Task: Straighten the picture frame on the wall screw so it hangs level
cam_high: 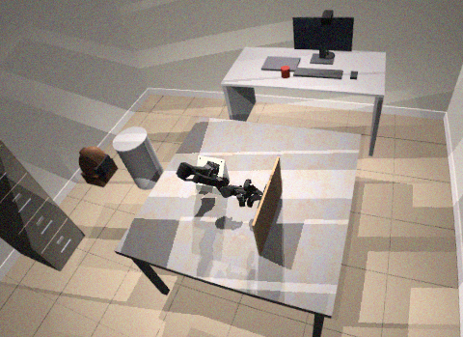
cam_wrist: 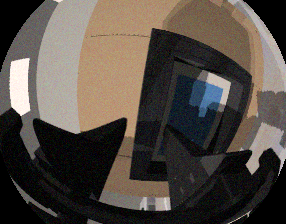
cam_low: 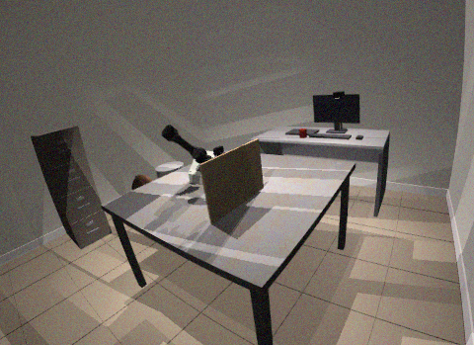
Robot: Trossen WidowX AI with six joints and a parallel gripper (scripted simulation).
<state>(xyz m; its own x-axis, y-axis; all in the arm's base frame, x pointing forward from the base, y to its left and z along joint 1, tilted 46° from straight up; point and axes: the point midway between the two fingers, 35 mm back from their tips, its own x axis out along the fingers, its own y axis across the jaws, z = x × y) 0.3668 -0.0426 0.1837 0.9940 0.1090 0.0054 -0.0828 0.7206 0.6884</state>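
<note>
Pincer [cam_high: 253, 198] [cam_wrist: 146, 125] partly open at the frame [cam_wrist: 144, 107], its fingers apart, one overlapping the frame's lower part!

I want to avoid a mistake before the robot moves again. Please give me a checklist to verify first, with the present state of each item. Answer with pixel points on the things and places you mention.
1. Gripper [cam_high: 259, 194] [cam_wrist: 146, 125] open: ok, its fingers stand apart.
2. Left finger in the wrist view clear of the picture frame [cam_wrist: 144, 100]: ok, a gap shows.
3. Other finger clear of the frame: cannot tell, it overlaps the frame in view.
4. Upright board [cam_high: 270, 207] [cam_low: 232, 182] [cam_wrist: 114, 75] standing: ok.
5. Screw and notch engaged: cannot tell, hidden.
</note>
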